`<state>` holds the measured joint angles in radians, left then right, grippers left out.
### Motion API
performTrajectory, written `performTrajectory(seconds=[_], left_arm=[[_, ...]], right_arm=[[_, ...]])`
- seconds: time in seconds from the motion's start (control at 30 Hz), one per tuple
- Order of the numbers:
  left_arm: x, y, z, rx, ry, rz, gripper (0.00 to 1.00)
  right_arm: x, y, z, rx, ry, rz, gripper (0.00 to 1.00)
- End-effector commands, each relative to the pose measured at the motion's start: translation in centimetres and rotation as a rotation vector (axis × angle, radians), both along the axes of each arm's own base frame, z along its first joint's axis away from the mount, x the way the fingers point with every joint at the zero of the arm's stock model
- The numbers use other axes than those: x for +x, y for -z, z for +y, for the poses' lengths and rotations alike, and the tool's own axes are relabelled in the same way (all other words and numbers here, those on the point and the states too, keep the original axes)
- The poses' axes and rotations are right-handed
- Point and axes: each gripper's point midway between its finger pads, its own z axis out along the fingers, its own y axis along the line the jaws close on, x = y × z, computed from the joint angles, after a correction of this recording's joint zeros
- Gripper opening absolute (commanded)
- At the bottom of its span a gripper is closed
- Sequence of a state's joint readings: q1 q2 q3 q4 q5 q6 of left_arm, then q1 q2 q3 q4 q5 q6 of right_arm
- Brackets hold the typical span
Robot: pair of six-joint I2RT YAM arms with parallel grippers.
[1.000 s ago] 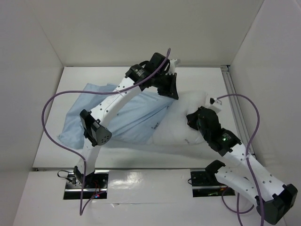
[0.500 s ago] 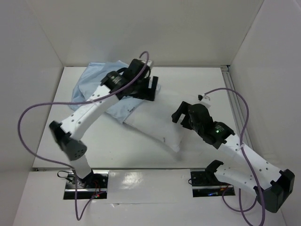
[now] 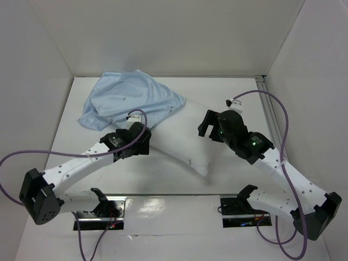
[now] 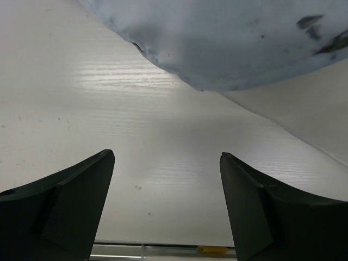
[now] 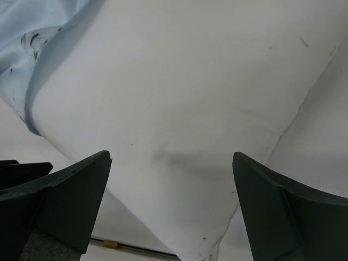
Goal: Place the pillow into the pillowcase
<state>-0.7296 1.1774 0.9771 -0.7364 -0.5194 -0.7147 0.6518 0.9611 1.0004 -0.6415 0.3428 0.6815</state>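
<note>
a: where do the task items sit?
b: the pillowcase [image 3: 130, 100] is bunched in the upper left of the top view, light blue and wrinkled. the pillow [image 3: 182, 138] lies diagonally mid-frame, its upper-left end under or inside the blue cloth, cannot tell which; its lower-right corner is bare on the table [image 3: 228, 89].

a: left gripper?
b: left gripper [image 4: 166, 209] has its jaws spread wide with nothing between them. the wrist view shows only bare table between the two dark fingers [image 4: 65, 209], with the blue cloth edge at the top of the frame and a strip of white pillow at right. in the top view it sits left of centre, just beside the pillow's lower-left edge.

a: right gripper?
b: right gripper [image 5: 171, 209] also gapes fully, holding nothing. its wrist view shows the white pillow filling the frame beyond the fingers, blue fabric in the upper left corner. in the top view it sits right of centre, near the pillow's upper-right side; contact cannot be told.
</note>
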Motion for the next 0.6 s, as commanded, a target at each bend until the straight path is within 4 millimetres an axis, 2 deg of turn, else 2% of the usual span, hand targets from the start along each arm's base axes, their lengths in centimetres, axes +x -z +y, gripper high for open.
performTrajectory(seconds=[0.0, 0.1, 0.2, 0.3, 0.37, 0.43, 0.57], left_arm=[[2.9, -0.5, -2.1, -0.116, -0.030, -0.123, 0.92], [4.4, 0.4, -2.2, -0.128, -0.040, -0.147, 0.90], [5.3, 1.7, -1.3, -0.083, -0.073, -0.142, 0.86], [6.2, 1.2, -1.1, -0.099, -0.097, -0.186, 0.77], [6.9, 1.3, -0.2, -0.081, -0.114, -0.189, 0.73], [7.4, 1.6, 0.5, -0.070, -0.131, -0.187, 0.72], [7.3, 2.6, 1.2, -0.043, -0.135, -0.149, 0.63]], right_arm=[[-0.2, -0.2, 0.1, -0.014, -0.027, 0.008, 1.00], [-0.2, -0.1, -0.3, -0.021, -0.023, 0.006, 1.00], [-0.3, 0.1, -0.4, -0.018, -0.029, 0.020, 1.00], [-0.6, 0.7, -0.8, -0.039, -0.045, 0.045, 1.00], [-1.1, 1.2, -1.6, -0.060, -0.065, 0.077, 1.00], [-1.5, 1.5, -2.4, -0.073, -0.076, 0.099, 1.00], [-2.5, 1.9, -3.3, -0.028, -0.113, 0.135, 1.00]])
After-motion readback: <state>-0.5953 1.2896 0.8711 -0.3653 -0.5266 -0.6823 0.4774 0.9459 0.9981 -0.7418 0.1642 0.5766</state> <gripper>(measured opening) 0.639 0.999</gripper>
